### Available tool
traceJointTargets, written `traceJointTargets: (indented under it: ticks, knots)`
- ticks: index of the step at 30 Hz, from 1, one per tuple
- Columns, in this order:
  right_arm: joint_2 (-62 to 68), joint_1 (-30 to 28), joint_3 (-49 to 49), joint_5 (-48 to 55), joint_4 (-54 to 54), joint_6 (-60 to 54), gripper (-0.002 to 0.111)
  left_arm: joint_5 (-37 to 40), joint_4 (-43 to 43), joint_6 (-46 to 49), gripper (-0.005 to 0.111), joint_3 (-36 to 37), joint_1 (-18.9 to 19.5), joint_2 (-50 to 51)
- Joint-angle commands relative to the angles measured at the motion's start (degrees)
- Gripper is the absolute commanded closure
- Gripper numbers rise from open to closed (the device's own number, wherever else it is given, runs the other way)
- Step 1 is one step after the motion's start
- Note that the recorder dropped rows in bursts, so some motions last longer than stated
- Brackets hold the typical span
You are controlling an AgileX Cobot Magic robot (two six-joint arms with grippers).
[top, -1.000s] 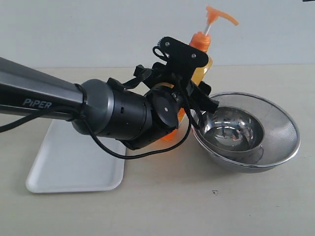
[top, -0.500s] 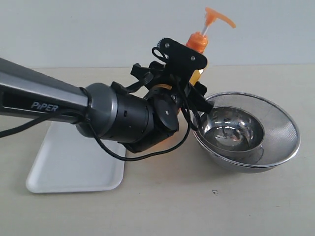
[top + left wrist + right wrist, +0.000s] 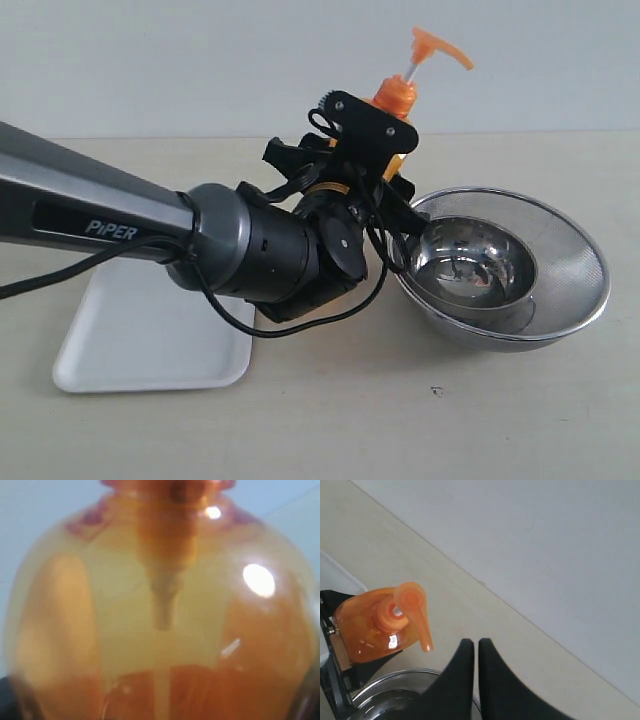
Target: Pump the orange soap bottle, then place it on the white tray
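Presently, the flat rectangular white tray (image 3: 150, 350) lies back along the arm, behind the left gripper (image 3: 390, 185). A round steel mesh bowl (image 3: 565, 265), with a smaller bowl nested inside, stands just beside that gripper's fingers on the far side. The tall translucent orange plastic soap bottle (image 3: 367, 630) is clamped by its body in the jaws, its base hidden. The right gripper (image 3: 476, 642), fingers drawn together and empty, is held apart from the orange pump head (image 3: 412, 605). Two risks are judged. The smooth bottle may be twisted or slipped by an off-centre press. The bowl may be struck on the swing trayward.
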Motion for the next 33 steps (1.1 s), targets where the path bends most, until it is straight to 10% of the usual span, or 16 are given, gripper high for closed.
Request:
traceJointTargets:
  ticks: [1, 33]
  knots:
    - [-0.1, 0.04, -0.46, 1.23, 1.1, -1.38, 0.108, -3.79, 1.68, -0.06, 0.102, -0.75, -1.53, -0.62]
    - [14.71, 0.04, -11.27, 15.21, 15.9, -12.24, 0.108, -3.87, 0.3, 0.62, 0.102, -0.75, -1.83, -0.62]
